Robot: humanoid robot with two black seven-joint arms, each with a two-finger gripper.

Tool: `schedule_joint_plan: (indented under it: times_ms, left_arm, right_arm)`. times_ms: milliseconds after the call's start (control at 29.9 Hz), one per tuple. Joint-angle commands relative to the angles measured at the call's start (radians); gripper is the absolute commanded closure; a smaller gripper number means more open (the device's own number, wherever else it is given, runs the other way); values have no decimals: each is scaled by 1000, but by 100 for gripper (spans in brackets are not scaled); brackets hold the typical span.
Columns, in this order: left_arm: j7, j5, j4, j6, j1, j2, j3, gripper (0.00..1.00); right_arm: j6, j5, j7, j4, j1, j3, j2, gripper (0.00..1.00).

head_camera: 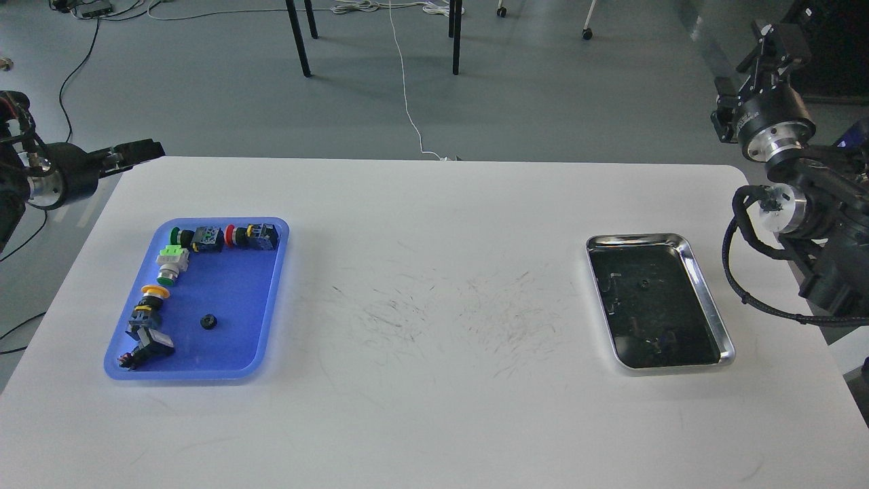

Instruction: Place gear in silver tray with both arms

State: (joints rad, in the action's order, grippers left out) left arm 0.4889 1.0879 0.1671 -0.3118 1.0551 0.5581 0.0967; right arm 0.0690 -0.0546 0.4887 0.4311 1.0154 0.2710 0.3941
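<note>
Counted one gear (208, 322), two trays: blue tray (224, 299), silver tray (706, 299). Both well clear of left gripper (139, 151) and right gripper (770, 41), finger gaps unreadable. Scuffed white table (434, 407), grey floor (543, 102).

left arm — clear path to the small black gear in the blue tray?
Probably yes. The left hand is off the table's far-left corner, the gear lies alone on the blue tray floor, nothing over it.

Even, diffuse overhead light, bright enough. Soft faint shadows. Silver tray (706, 299) rim shows glare; its bottom mirrors dark. Focus sharp at centre, slight softness toward edges, no motion blur.
</note>
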Motion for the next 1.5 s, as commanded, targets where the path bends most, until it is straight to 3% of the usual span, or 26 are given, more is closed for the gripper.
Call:
schedule_joint_plan:
  times_ms: [0, 100, 267, 401, 602, 769, 936, 1170, 1471]
  left_arm:
    - [0, 3, -1, 78, 0, 8, 81, 2]
    - [0, -25, -20, 95, 23, 6, 81, 2]
    - [0, -179, -38, 45, 114, -1, 52, 2]
    - [0, -399, -38, -23, 109, -4, 9, 2]
    - [0, -643, -69, -20, 118, -64, -109, 2]
    - [0, -677, -66, -30, 118, -102, -172, 2]
    - [0, -697, -51, -177, 115, -118, -190, 2]
    - [0, -694, 23, -177, 106, -109, -187, 2]
    - [0, -763, 78, -177, 118, -197, -207, 2]
  right_arm:
    - [-2, 4, 0, 1, 0, -3, 0, 7]
    - [-2, 4, 0, 0, 0, -3, 0, 7]
    - [-2, 7, 0, -2, 0, -3, -3, 7]
    - [-3, 7, 0, -2, 0, -3, -14, 7]
    - [-3, 9, 0, -2, 0, -4, -17, 7]
    - [-12, 9, 0, 1, 0, -6, -20, 7]
    - [-14, 12, 0, 1, 0, -7, -20, 7]
    - [-14, 13, 0, -3, -9, -9, -30, 7]
    - [-15, 13, 0, -5, -15, -9, -47, 6]
